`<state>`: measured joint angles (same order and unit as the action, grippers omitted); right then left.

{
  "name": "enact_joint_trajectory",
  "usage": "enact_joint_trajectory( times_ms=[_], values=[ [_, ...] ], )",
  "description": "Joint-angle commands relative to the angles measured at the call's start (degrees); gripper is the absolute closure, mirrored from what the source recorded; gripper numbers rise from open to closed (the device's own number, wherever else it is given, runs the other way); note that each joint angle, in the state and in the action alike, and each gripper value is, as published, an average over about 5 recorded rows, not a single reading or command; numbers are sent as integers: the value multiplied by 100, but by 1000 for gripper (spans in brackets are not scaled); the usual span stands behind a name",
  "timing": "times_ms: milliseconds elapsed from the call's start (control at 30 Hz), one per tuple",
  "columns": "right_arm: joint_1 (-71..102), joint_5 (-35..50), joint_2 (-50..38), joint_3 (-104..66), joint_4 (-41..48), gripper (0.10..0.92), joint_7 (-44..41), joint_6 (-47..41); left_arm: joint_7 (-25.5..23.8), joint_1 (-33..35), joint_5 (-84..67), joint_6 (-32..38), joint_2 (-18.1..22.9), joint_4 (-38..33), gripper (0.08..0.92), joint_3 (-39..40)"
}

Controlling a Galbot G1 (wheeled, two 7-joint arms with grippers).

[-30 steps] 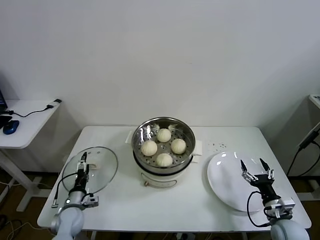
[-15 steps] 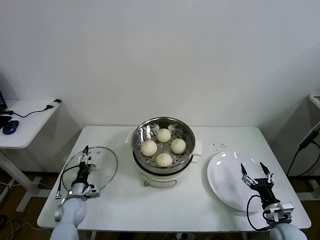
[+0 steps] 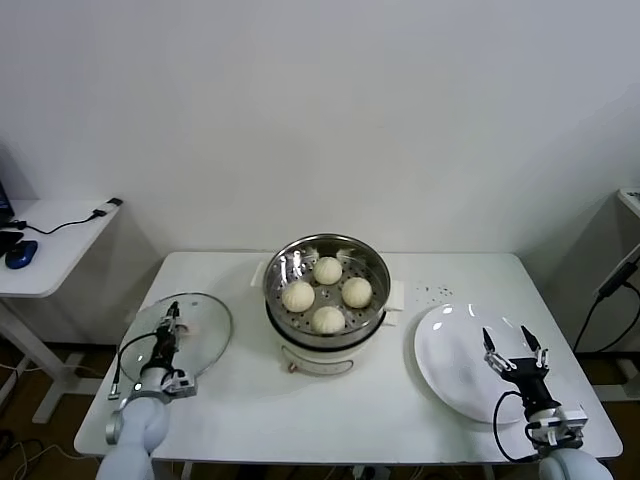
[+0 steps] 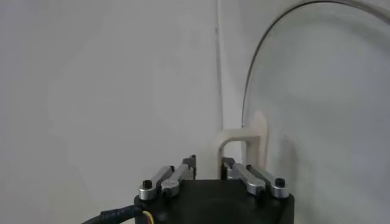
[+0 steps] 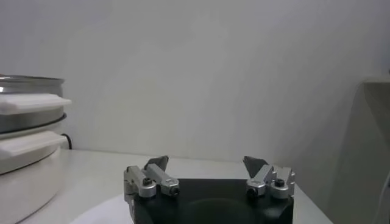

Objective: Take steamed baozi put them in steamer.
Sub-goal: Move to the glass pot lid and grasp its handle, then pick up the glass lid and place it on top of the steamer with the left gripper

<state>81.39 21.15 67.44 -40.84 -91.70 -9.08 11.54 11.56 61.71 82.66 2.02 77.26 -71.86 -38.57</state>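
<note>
We saw four steamed baozi [image 3: 327, 294] lying inside the steamer [image 3: 280, 290] at mid-tabletop [image 3: 390, 400]. Our left end effector [image 3: 172, 317] had its fingers nearly together at the glass lid's [image 3: 205, 330] white handle [image 4: 244, 143]; the right end effector [image 3: 514, 348] hung spread above the white plate [image 3: 450, 350].

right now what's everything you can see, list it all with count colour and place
steamed baozi: four, cream-white, inside the steamer
steamer: one, shiny steel on a white base, middle of the table
glass lid: one, clear with a white handle, on the table at the left
plate: one, white, on the table at the right
table: one, white, under everything
side desk: one, white, far left, carrying a blue mouse
left gripper: one, black and silver, at the lid's handle
right gripper: one, black and silver, open, over the plate
</note>
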Motion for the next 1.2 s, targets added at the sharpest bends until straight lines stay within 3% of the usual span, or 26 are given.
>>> enact_joint_trajectory(
  times_ms=[33, 200, 467, 633, 800, 900, 1067, 1200],
  values=[
    [-40, -14, 5, 0, 6, 203, -6, 4, -132, 311, -607, -143, -166, -780, 718, 40],
    [-129, -11, -37, 26, 15, 203, -3, -6, -294, 814, -996, -455, -446, -1904, 838, 72],
    [-309, 0, -210, 58, 125, 203, 17, -17, -616, 1948, -1436, -1883, -1096, -4122, 849, 34],
    [-456, -3, -455, 140, 269, 203, 24, -24, -1148, 2153, -1635, -2897, -1553, -5182, 849, 266],
    [-660, -23, -603, 280, 442, 203, 47, -51, -1605, 1537, -1562, -3884, -2121, -5557, 849, 1251],
    [-794, -75, -631, 380, 576, 203, 59, -59, -2196, 845, -1291, -4285, -2251, -5549, 849, 2115],
    [-1004, -166, -603, 505, 783, 203, 71, -52, -3655, -532, -686, -4697, -1801, -5313, 849, 3409],
    [-1093, -207, -555, 520, 897, 203, 85, -43, -4054, -1329, -219, -4702, -1290, -4844, 849, 4101]
  ],
)
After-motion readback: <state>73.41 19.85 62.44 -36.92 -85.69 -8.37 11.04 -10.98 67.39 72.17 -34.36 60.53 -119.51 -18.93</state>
